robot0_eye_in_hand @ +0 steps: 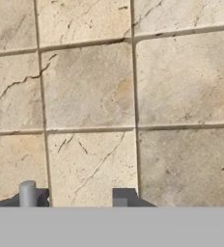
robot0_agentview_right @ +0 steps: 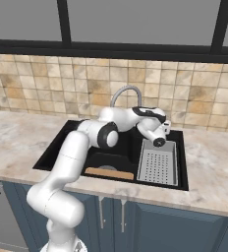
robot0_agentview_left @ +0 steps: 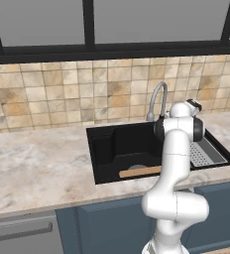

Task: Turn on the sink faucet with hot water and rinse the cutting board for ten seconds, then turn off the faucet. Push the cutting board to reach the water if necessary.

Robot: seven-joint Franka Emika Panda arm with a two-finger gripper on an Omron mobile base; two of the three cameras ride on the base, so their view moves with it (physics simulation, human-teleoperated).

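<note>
Gripper (robot0_eye_in_hand: 75, 198) parted, facing tiled backsplash (robot0_eye_in_hand: 109, 96)

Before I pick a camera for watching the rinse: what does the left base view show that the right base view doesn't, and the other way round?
Left base view: a grey drawer front with a bar handle under the counter.
Right base view: most of the grey drain tray, its far edge partly covered by the arm, and the gripper above it.
Both: the sink faucet, the black sink, the cutting board along its near wall, and no water running.
</note>
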